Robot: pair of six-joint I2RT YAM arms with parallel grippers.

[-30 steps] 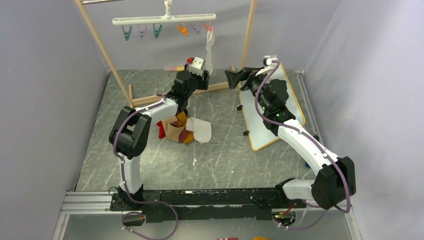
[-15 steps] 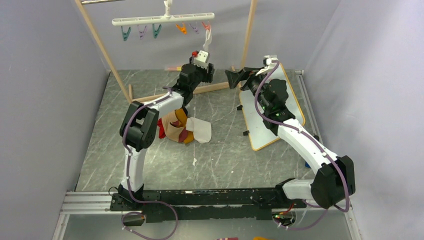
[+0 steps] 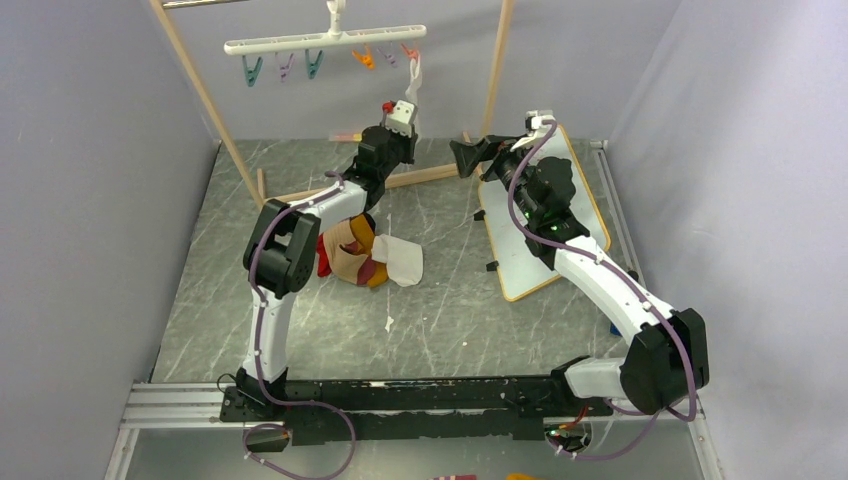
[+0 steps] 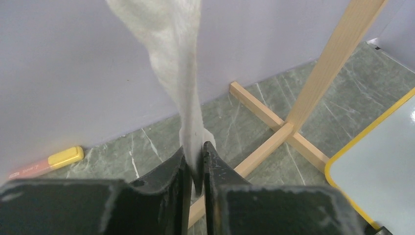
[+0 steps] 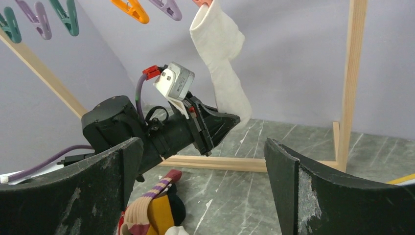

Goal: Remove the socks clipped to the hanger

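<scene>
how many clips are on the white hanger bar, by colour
teal plastic clips: 2
purple plastic clips: 2
orange plastic clip: 1
salmon-red plastic clip, holding the long white sock: 1
total: 6

The white sock point(image 4: 178, 73) runs off the top edge of the left wrist view, its lower end is buried inside the left pincer point(image 4: 196, 164), and the left arm point(image 3: 310, 215) covers part of the sock pile point(image 3: 378, 262) on the bench point(image 3: 450, 300).
</scene>
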